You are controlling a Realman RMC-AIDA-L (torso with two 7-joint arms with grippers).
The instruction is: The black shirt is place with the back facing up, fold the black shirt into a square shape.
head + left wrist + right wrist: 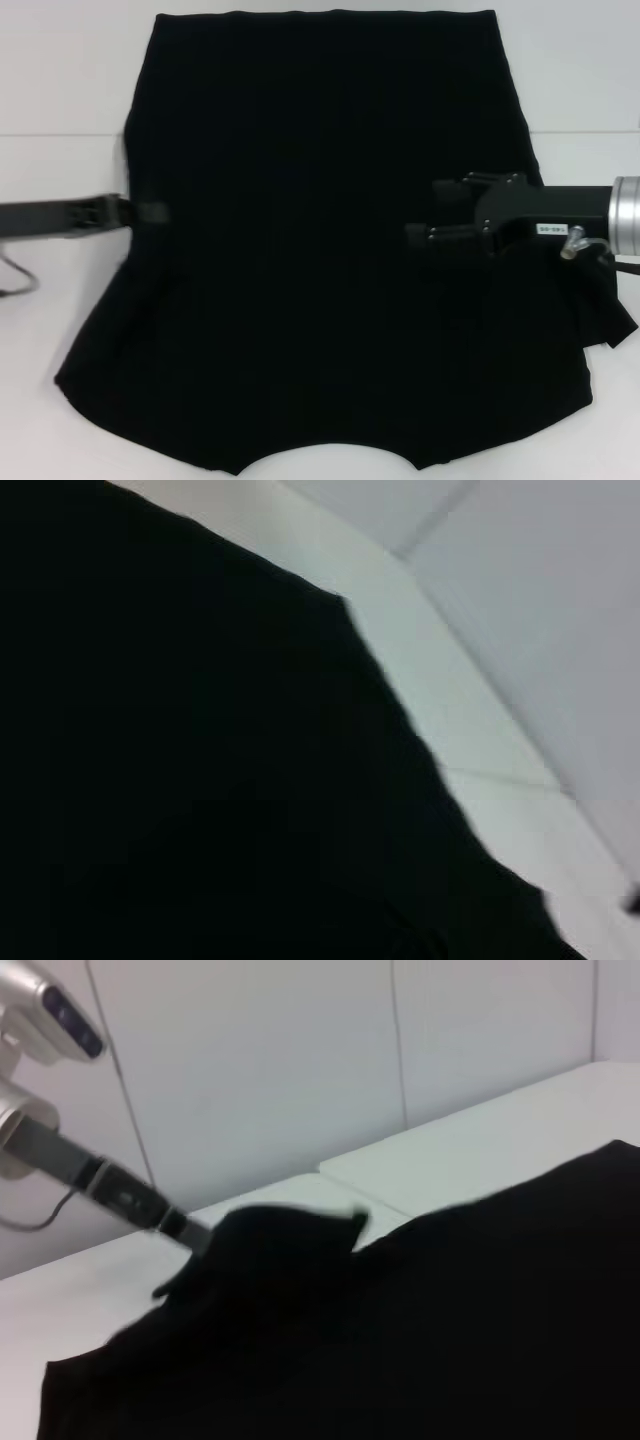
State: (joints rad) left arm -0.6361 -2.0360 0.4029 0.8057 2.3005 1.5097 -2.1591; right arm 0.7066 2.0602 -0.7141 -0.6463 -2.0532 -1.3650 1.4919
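black shirt (pixel 300 240) lying spread flat on white tabletop (pixel 60 80), plain side up, sleeves already folded in, curved neckline at edge nearest robot. left hand (pixel 150 213) reaching in at shirt's left edge about mid-height, tips sitting right on the fabric edge; in right wrist view a flap of that edge is standing raised off the tabletop at the left hand (pixel 195 1245), so it is looking pinched on the cloth. right hand (pixel 420 235) hovering over shirt's right half, pointing toward shirt centre, black on black, its two fingers spread wide open. shirt's right edge is showing a small bunched flap just beside the right arm
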